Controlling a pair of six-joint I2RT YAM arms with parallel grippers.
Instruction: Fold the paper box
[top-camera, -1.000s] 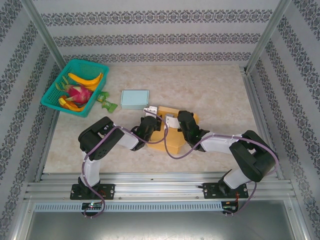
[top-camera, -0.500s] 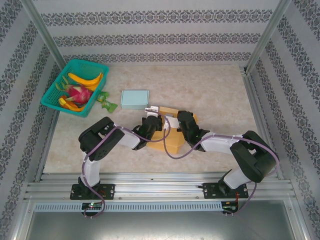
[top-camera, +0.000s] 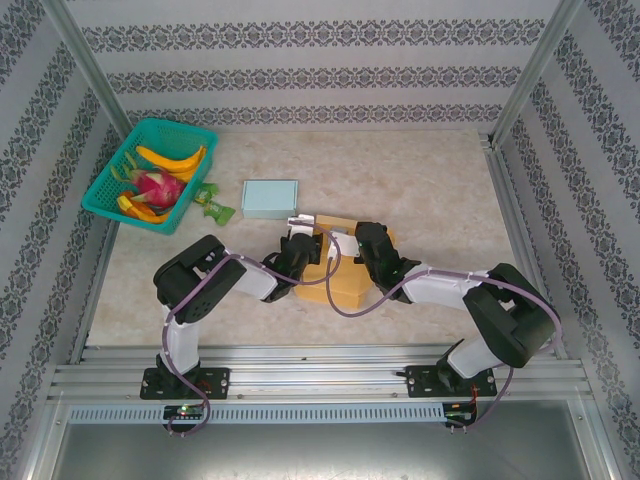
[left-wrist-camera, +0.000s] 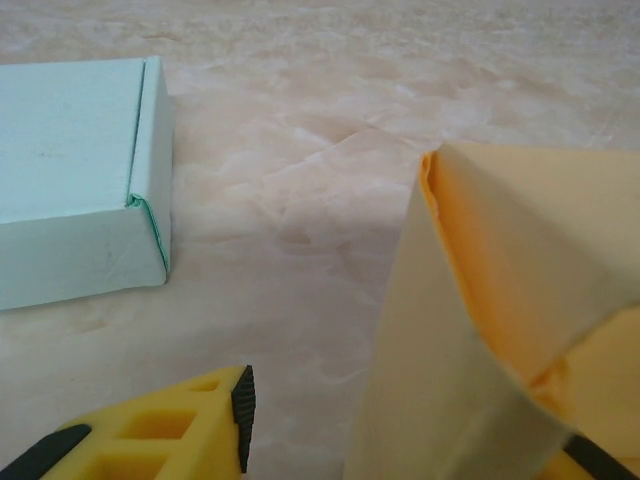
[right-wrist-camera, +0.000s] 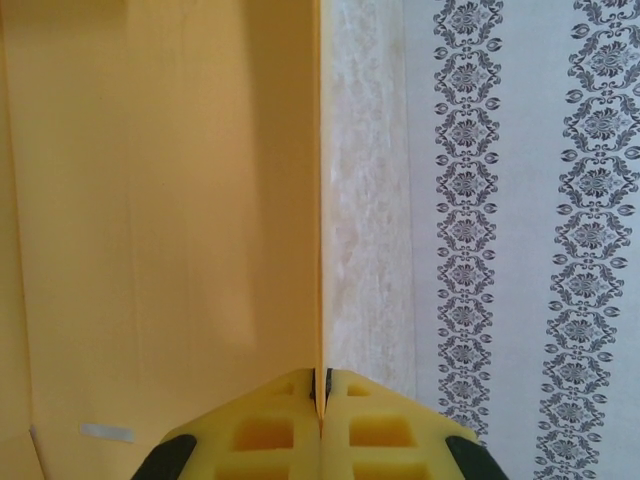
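Two arms reach in to the yellow paper box (top-camera: 345, 285) mid-worktop (top-camera: 430, 180). The right jaws pinch its upright wall (right-wrist-camera: 170, 200) edge-on. The left jaws stand spread astride the facing flap (left-wrist-camera: 480, 300), but the flap lies off to the right, nearer the right finger.

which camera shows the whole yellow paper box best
Top external: the yellow paper box sits between the arms, partly covered. Left wrist gives one raised flap up close; right wrist, a panel edge pinched in the jaws of the right gripper.

No legible text, labels, numbers on anything.
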